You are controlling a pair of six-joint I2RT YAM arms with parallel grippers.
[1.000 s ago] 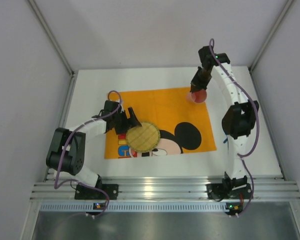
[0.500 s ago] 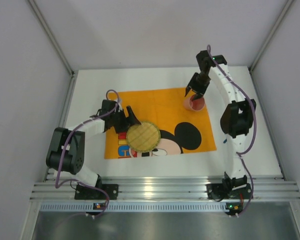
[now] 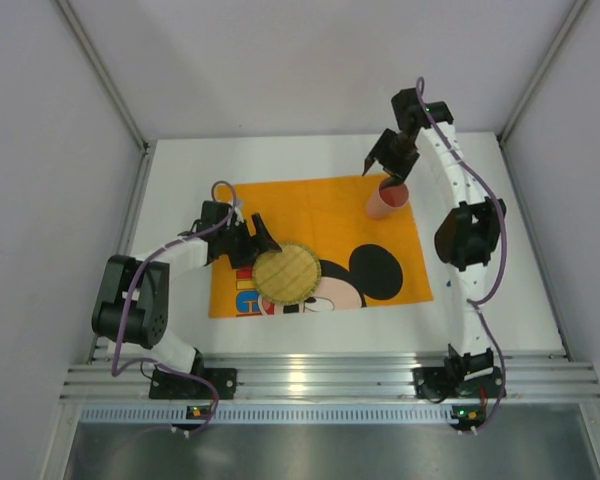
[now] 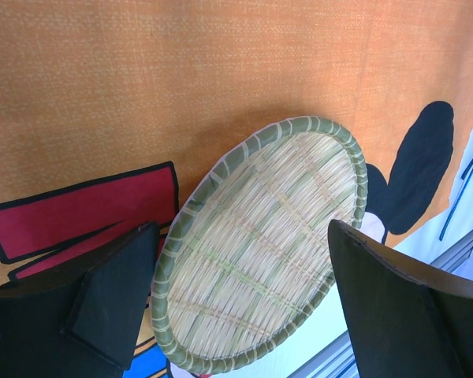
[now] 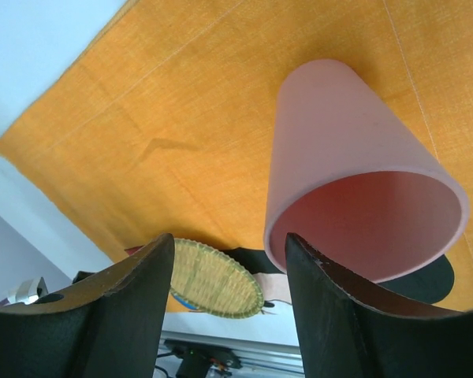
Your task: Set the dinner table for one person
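The dinner table (image 3: pixel 175 190) is a white top with an orange Mickey Mouse placemat (image 3: pixel 310 210) on it. A pink cup (image 3: pixel 385 200) stands mouth up at the mat's far right corner, and it fills the right of the right wrist view (image 5: pixel 355 157). My right gripper (image 3: pixel 382 170) hovers just behind and above the cup, open and holding nothing (image 5: pixel 229 268). A round woven bamboo plate (image 3: pixel 285 272) lies on the mat's near left part. My left gripper (image 3: pixel 256 245) stands open at the plate's left rim, with the plate (image 4: pixel 260 252) showing between its fingers (image 4: pixel 114 299) and untouched.
A ribbed aluminium rail (image 3: pixel 320 380) runs along the table's near edge, with both arm bases on it. Grey walls close in the table on the left, back and right. A bare white strip (image 3: pixel 520 260) lies to the right of the mat.
My right gripper has opened, let go of the pink cup and shifted slightly. The cup now stands alone on the mat. The left arm has not moved.
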